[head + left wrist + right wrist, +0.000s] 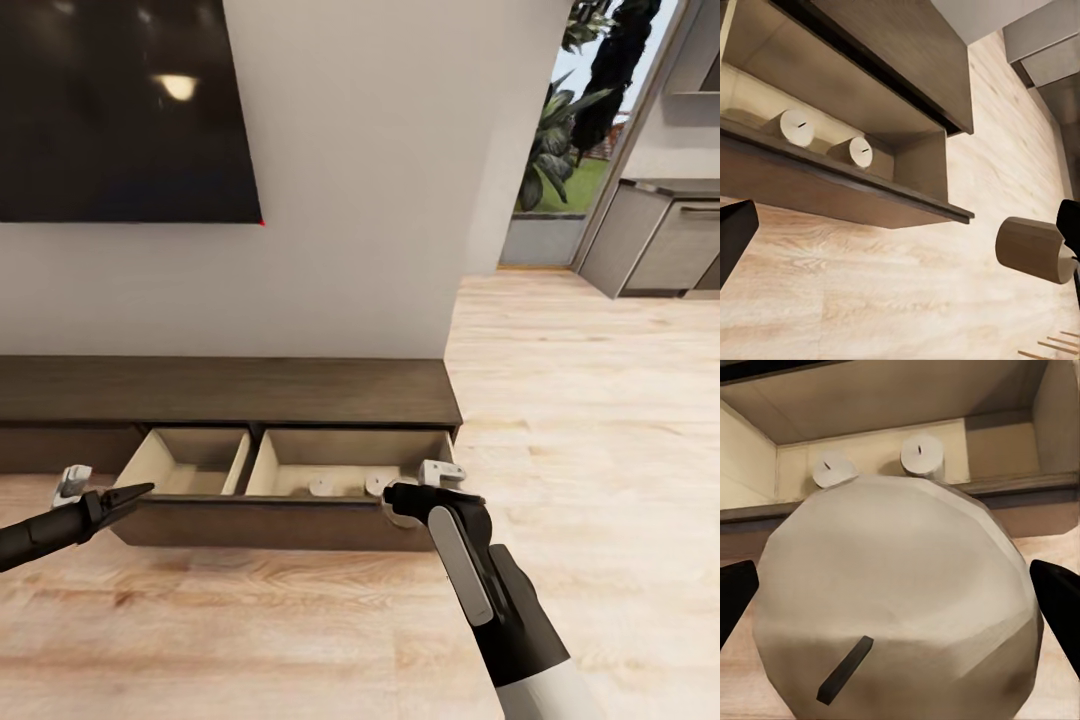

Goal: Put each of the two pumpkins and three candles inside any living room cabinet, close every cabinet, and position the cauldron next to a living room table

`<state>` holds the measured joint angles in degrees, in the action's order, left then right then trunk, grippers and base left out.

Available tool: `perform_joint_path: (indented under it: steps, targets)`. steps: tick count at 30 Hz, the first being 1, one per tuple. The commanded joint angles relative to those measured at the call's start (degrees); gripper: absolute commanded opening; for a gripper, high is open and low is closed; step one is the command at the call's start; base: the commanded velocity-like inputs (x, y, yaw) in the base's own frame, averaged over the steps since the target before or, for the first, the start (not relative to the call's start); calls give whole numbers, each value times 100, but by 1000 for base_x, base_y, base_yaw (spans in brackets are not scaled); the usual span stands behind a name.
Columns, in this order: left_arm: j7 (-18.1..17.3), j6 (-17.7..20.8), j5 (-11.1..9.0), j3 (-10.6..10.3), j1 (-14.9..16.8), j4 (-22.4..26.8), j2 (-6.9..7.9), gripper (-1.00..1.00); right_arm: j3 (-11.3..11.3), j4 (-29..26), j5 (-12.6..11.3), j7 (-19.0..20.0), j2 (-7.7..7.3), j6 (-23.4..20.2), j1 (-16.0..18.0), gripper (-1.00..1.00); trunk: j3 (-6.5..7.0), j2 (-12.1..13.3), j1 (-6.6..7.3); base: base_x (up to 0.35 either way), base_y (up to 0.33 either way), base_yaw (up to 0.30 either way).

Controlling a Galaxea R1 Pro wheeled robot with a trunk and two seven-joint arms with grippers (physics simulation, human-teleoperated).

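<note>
pale wood floor (pixel 600 420), no readable writing. right gripper (pixel 392 496) holds a candle (pixel 900 600) before the open cabinet (pixel 290 520) drawer, two candles (pixel 922 454) inside. left gripper (pixel 135 492) spread wide, empty.

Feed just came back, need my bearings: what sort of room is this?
Likely a living room: a dark wall screen above a long low wood cabinet, its drawer open on the wood floor. Grey kitchen cupboards lie beyond.

You face a plain white wall (pixel 350 200) with a large dark screen (pixel 120 110) hung on it, a ceiling light reflected in its glass. Pale wood plank floor (pixel 600 420) runs under you and away beyond the wall's corner. There you see grey kitchen cupboards (pixel 660 240) and a tall window (pixel 570 150) showing leafy plants and daylight.
</note>
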<state>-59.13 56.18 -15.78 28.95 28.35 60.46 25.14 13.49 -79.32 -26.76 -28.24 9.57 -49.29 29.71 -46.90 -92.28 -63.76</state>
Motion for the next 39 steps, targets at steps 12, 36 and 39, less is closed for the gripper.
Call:
perform_joint_path:
  steps: [12,36,39]
  targets:
    - [-20,25,5,-1,4,0,0,100,13,-4,-43,-59,1,-5,5,-100,-5,-2,-2,212,-133,0]
    - [-693,368,56,39,-645,1606,17,100,30,158,-44,-59,43,18,0,-100,-5,-2,-2,77,-36,0]
    - [-696,365,57,42,-646,1608,18,100,30,166,-46,-59,43,23,0,-100,-5,-2,-2,180,0,0]
